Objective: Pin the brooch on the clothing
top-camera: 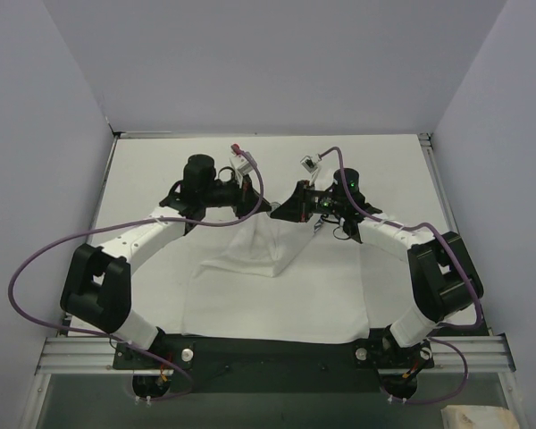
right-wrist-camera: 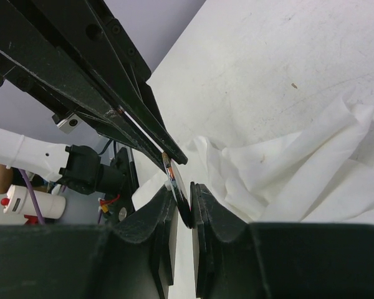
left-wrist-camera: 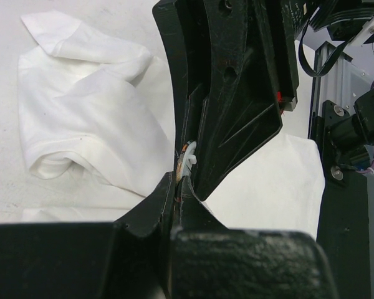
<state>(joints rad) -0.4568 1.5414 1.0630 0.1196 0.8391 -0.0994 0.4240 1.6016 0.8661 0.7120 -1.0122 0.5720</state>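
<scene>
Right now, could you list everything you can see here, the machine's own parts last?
white fabric T-shirt: one, white, crumpled on the table below both end effectors.
small round dark-brown brooch: one, brown with an orange edge, between the two end effectors' tips.
flat white table: one, white, beneath the shirt.
silver metal rail: one, silver, near table edge.
beige lump: one, beige, bottom right corner, unidentifiable.
purple cables: two, purple, looping along the arms.
left arm: one, black and white, left side; left end effector shut on the brooch.
right arm: one, black and white, right side; right end effector around the brooch, grip unclear.
</scene>
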